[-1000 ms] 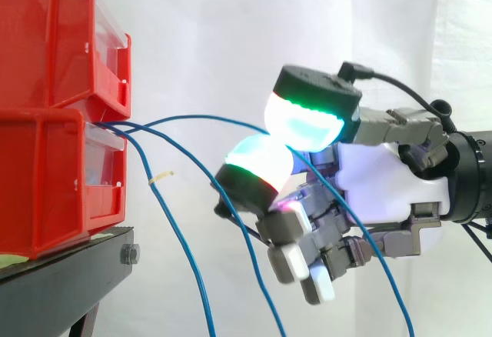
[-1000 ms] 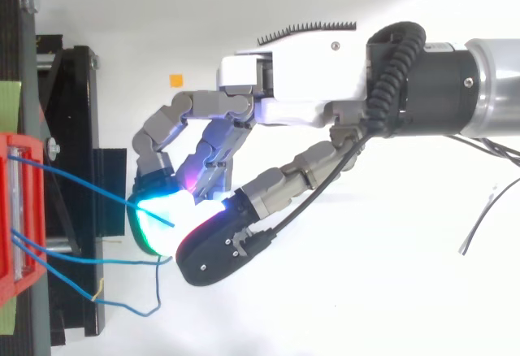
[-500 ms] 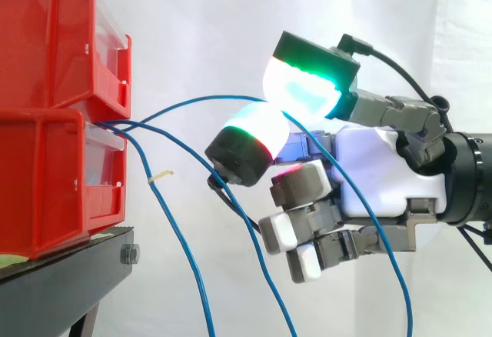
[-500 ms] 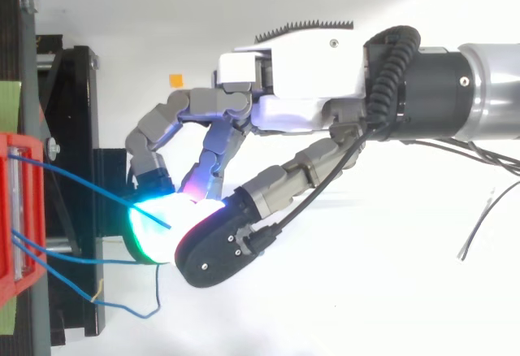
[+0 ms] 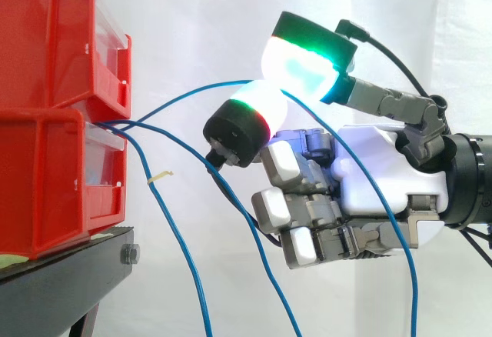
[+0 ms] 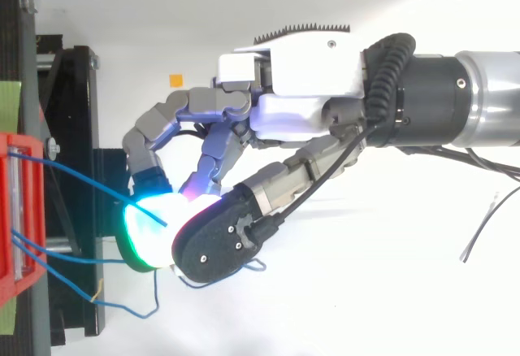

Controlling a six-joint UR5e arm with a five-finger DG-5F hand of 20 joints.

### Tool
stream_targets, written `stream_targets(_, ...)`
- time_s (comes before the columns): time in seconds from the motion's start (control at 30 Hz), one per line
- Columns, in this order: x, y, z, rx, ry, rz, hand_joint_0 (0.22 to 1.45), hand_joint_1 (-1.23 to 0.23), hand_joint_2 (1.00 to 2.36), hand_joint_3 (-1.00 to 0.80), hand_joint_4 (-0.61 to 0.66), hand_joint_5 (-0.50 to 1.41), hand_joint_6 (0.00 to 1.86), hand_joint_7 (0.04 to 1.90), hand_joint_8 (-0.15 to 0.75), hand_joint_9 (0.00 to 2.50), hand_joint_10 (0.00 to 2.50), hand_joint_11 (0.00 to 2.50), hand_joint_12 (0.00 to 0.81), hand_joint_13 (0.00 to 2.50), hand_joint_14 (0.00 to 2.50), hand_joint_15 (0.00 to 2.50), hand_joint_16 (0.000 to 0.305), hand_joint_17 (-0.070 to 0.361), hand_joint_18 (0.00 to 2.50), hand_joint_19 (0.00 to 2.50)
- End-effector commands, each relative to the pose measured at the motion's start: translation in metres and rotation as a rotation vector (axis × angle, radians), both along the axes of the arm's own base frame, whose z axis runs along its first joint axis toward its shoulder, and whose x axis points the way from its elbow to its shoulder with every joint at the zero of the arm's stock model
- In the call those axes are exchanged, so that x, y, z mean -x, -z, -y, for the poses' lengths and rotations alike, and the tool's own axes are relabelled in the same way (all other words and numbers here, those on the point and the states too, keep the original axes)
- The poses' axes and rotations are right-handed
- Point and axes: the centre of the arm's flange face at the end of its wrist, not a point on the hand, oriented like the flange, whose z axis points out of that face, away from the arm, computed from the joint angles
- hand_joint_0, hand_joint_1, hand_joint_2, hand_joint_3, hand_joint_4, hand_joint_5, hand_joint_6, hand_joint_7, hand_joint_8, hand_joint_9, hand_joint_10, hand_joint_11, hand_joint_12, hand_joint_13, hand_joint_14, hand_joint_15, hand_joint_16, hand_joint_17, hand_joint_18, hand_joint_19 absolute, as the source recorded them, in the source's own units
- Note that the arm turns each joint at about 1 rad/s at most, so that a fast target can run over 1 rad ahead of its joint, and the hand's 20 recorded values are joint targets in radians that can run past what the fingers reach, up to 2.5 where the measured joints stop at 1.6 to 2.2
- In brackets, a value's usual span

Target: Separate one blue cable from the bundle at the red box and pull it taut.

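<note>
Hand [image 5: 377, 191]: upper glowing pads [image 5: 304, 71] pressed together, pinching 1 blue cable [image 5: 192, 93]. Lower fingers are curled against the palm and hold nothing that you can make out.

Cable, location: leaves the front of the lower red box [image 5: 46, 175], arcs up into the pinch, then runs down across the palm and hangs below the hand. It is not yet taut; the span bows upward.

Bundle [image 5: 178, 233]: other blue strands droop from the same box, apart from the pinched one.

Handling, as judged: thin, light, limp and smooth-jacketed, so likely to slide through soft pads under tension. You should hold on the free span, well clear of the box, and draw away level so the anchored end loads gently.

Stand [image 5: 69, 268]: black, beneath 2 stacked boxes.
</note>
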Motion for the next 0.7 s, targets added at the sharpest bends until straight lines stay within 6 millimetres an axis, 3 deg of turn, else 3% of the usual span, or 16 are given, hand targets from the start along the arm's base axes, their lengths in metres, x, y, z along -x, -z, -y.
stream_targets(0.0,-0.0002,-0.0003,-0.0004,-0.035,-0.002,0.000,0.66,-0.79,1.02,-0.12,0.01,-0.18,0.87,1.24,0.470,1.04,0.01,0.18,0.317,0.96,0.02,0.46,0.039,0.088,0.82,0.53)
stream_targets(0.2,-0.0003,0.0001,-0.0016,-0.061,-0.004,0.000,0.66,-0.78,1.02,-0.12,0.01,-0.19,0.88,1.24,0.350,0.89,0.02,0.44,0.317,1.22,0.02,0.68,0.035,0.079,0.80,0.52)
stream_targets(0.67,0.0016,0.0039,-0.0029,-0.068,-0.009,-0.010,0.66,-0.77,1.02,-0.12,0.01,-0.19,0.88,1.23,0.315,0.74,0.01,0.52,0.345,1.36,0.02,0.91,0.035,0.079,0.79,0.59)
